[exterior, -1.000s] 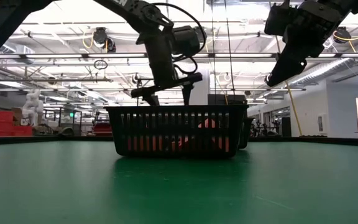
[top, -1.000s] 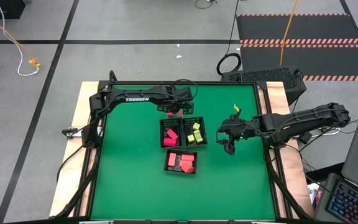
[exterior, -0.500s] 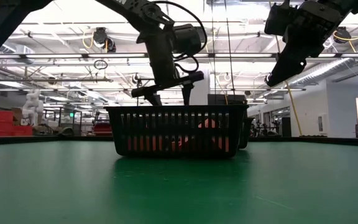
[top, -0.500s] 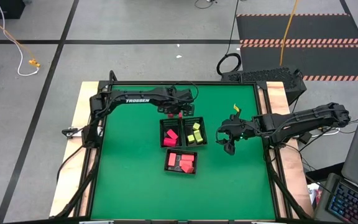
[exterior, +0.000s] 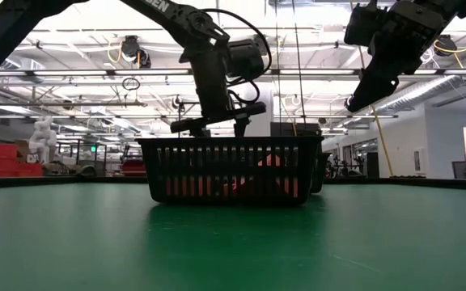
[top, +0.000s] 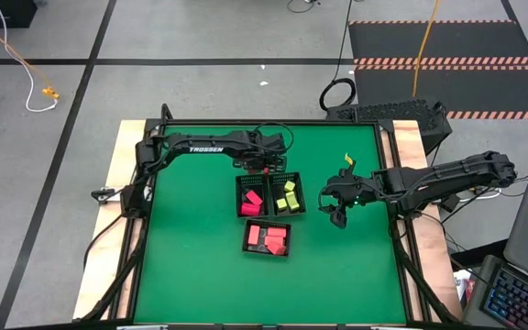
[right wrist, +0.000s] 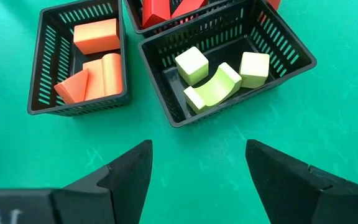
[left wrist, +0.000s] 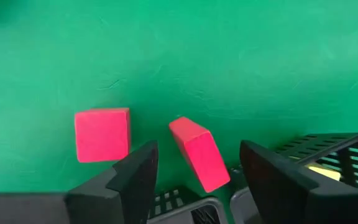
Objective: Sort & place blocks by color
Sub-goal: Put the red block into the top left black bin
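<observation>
Two red blocks lie on the green mat just beyond the far rims of the trays: a cube [left wrist: 102,134] and a bar [left wrist: 197,153] lying flat. My left gripper [left wrist: 199,150] [top: 258,169] points steeply down over the bar. It is open, with one finger on either side of the bar and a small gap showing at each. My right gripper [top: 338,213] [right wrist: 197,149] hangs open and empty above the mat, to the right of the trays. Yellow-green blocks [right wrist: 219,78] lie in one black mesh tray [right wrist: 159,87].
Three black mesh trays sit at mid-table. The far left one [top: 238,194] holds red blocks, the near one [top: 248,236] holds orange blocks, and the far right one [top: 299,194] holds yellow-green blocks. The tray rims [left wrist: 188,202] stand right beside my left fingers. Open mat lies all around.
</observation>
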